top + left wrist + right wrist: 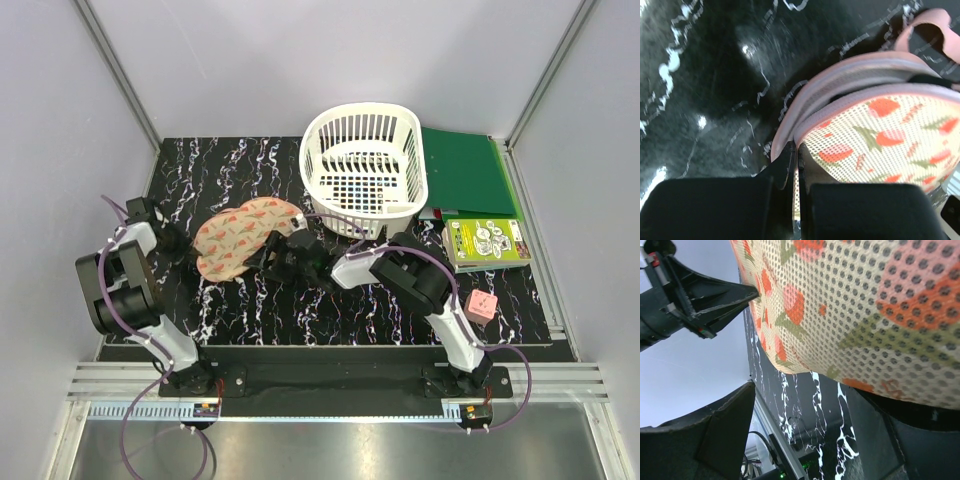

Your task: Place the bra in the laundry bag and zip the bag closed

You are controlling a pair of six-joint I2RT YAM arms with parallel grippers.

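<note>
The laundry bag (pixel 240 235), peach-pink with a tulip print, lies left of centre on the black marbled table. My left gripper (pixel 185 244) is shut on its left rim; the left wrist view shows the fingertips (pixel 797 150) pinching mesh and pink trim (pixel 840 75). My right gripper (pixel 264 252) sits at the bag's right end, open. In the right wrist view the mesh (pixel 865 305) hangs over the wide gap (pixel 802 390). A black strip (pixel 927 80) between the zipper trims looks like the bra, mostly hidden.
A white slotted basket (pixel 312 150) stands right behind the bag. Green folders (pixel 465 170) and a printed booklet (pixel 487 243) lie at the back right. A small pink cube (pixel 481 306) sits by the right arm. Grey walls enclose the table.
</note>
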